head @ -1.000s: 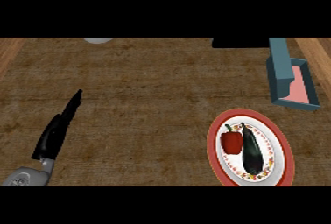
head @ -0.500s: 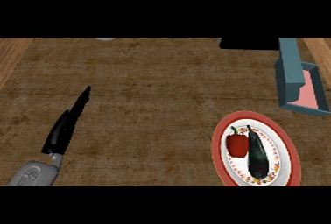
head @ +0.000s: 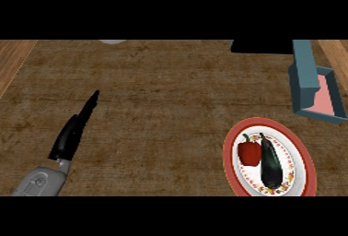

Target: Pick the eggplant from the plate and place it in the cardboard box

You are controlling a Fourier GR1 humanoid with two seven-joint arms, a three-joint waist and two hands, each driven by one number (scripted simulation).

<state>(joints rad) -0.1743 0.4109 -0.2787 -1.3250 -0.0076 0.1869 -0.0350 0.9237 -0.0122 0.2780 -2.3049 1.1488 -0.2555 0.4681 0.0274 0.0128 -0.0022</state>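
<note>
Wooden counter [head: 156,115], eggplant [head: 270,165] lengthwise, stem far

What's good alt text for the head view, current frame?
A dark eggplant lies beside a red pepper on a red-rimmed plate at the counter's lower right. The box sits upper right, and the left hand rests open at lower left.

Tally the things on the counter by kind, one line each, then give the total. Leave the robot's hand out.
Vegetables: 2, the dark purple eggplant and the red bell pepper.
Plates: 1, the red-rimmed white plate holding both.
Boxes: 1, the blue-grey box with a pink inside.
Total: 6, counting the black object and the pale round one cut off at the far edge.
</note>
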